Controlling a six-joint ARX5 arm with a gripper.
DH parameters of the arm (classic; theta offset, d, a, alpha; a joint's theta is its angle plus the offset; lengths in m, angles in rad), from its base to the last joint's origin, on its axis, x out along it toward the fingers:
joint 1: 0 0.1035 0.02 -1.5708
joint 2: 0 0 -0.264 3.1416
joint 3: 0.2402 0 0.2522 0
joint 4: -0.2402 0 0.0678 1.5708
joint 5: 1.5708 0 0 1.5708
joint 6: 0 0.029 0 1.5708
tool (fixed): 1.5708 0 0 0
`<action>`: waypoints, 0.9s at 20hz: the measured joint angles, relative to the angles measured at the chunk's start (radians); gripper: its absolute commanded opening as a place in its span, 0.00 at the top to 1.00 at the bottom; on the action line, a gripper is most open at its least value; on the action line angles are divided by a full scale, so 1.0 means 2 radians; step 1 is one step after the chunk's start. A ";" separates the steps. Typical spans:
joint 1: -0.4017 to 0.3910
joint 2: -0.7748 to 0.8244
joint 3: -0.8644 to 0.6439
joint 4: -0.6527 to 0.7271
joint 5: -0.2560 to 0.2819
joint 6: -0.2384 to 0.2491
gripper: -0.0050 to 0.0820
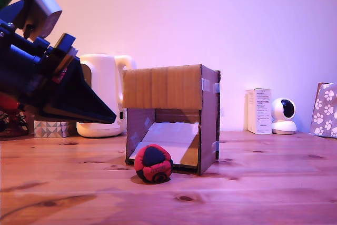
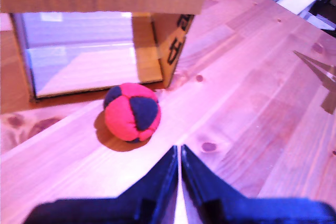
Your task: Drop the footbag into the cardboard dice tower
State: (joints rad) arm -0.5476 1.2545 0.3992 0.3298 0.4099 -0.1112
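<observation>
1. Plainly, the jaws of the gripper (image 2: 179, 153) are clenched together with nothing between them; in the wrist view the two dark blades meet along a thin seam, and their tips point at the footbag (image 2: 132, 112) from a little way off, not touching it.
2. In the exterior view the gripper (image 1: 108, 115) hangs above the desk (image 1: 253, 193), at the exterior view's left, angled down toward the ball.
3. The footbag (image 1: 153, 163) rests on the desk just in front of the lower opening of the cardboard dice tower (image 1: 171, 117), near the foot of its pale slanted ramp (image 1: 171, 140).
4. Handling, as a judgement: the sewn red and dark panels look soft and loosely filled, so it should be light, squash under pressure and not break. It is likely to sag and mould to the blades rather than slip, though a shallow pinch could let it roll away.
5. Where to hold, again a judgement: the jaws would need to part wider than the ball, then close across its middle from above, on opposite panels, deep enough that the bulge sits between the blades.
6. Behind stand a white kettle (image 1: 102, 96), a small white box (image 1: 259, 110) and a round white camera (image 1: 284, 115), well clear of the ball.
</observation>
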 measured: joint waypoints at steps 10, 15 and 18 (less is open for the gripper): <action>-0.001 0.033 0.000 0.069 -0.013 0.003 0.24; -0.001 0.077 0.000 0.095 -0.017 0.004 0.06; -0.001 0.090 0.003 0.109 -0.019 0.004 0.06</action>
State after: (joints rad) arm -0.5495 1.4353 0.4057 0.5484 0.3729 -0.1024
